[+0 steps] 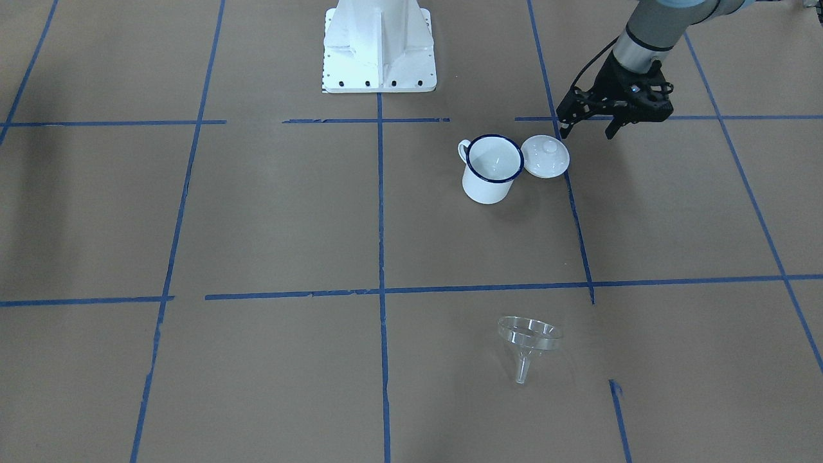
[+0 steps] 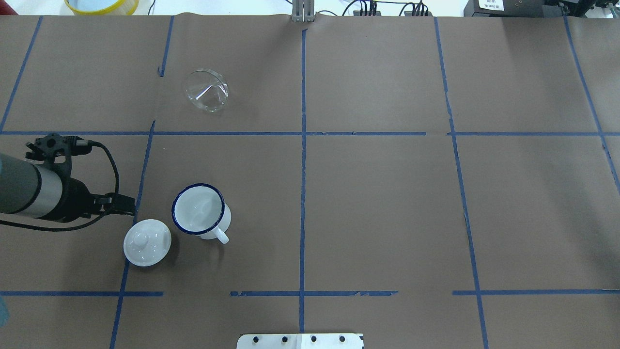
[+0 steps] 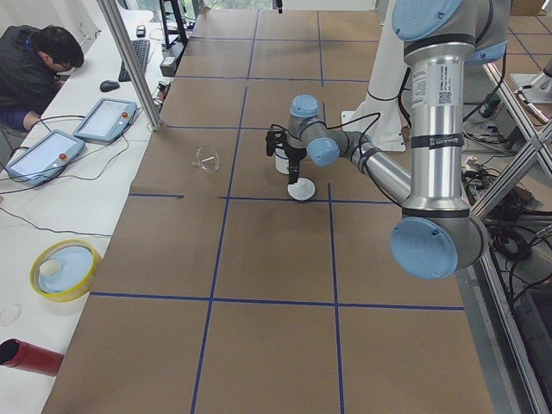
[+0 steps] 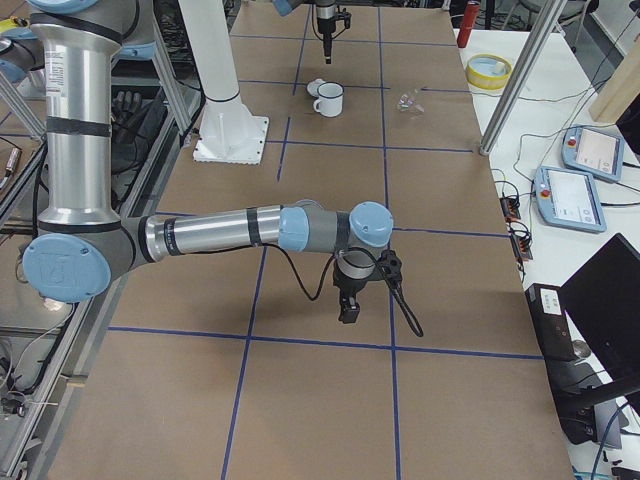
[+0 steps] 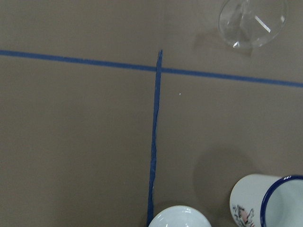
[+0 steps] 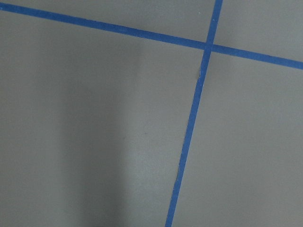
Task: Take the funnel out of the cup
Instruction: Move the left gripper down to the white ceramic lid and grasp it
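The clear funnel lies on its side on the brown table, far from the cup, spout towards the operators' side; it also shows in the overhead view and at the top of the left wrist view. The cup, a white mug with a dark blue rim, stands upright and empty. My left gripper is open and empty, hovering just beyond the white knobbed lid, also seen from overhead. My right gripper shows only in the exterior right view; it is empty, but I cannot tell whether it is open or closed.
The lid lies against the cup on its left-arm side. The robot's white base stands at the near middle edge. A yellow bowl sits beyond the table's far edge. Blue tape lines grid the table.
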Action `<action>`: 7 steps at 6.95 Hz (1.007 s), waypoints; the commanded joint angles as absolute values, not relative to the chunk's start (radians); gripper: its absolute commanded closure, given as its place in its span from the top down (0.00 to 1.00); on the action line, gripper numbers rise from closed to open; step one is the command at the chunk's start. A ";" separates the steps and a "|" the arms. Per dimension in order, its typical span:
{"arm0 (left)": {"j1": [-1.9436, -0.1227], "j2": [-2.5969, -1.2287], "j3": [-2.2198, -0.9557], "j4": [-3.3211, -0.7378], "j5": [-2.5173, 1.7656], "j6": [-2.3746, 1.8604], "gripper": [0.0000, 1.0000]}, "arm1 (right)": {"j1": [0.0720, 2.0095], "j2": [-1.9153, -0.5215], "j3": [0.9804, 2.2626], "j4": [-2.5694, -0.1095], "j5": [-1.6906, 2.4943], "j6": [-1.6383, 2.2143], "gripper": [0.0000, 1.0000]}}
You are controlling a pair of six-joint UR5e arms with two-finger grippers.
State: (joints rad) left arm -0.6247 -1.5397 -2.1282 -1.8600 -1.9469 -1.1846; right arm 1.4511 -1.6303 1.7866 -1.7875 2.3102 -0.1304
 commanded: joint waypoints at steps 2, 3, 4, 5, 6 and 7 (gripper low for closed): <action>-0.529 -1.583 -2.054 -1.862 -1.859 -1.273 0.98 | 1.451 -1.631 1.787 -1.787 2.310 -0.130 1.00; -0.526 -1.598 -2.025 -1.864 -1.833 -1.290 0.96 | 1.451 -1.631 1.786 -1.787 2.310 -0.130 1.00; -0.503 -1.597 -2.023 -1.864 -1.832 -1.292 0.92 | 1.451 -1.631 1.787 -1.787 2.310 -0.130 1.00; -0.485 -1.597 -2.023 -1.864 -1.830 -1.293 0.88 | 1.451 -1.631 1.787 -1.787 2.310 -0.130 1.00; -0.482 -1.597 -2.023 -1.864 -1.832 -1.293 0.86 | 1.451 -1.631 1.786 -1.787 2.310 -0.130 1.00; -0.480 -1.597 -2.026 -1.864 -1.833 -1.292 0.83 | 1.451 -1.631 1.786 -1.787 2.310 -0.130 1.00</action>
State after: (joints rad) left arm -0.4850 -1.5966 -2.0247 -1.8638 -1.8320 -1.2923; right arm 1.4512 -1.6306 1.7862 -1.7871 2.3102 -0.1304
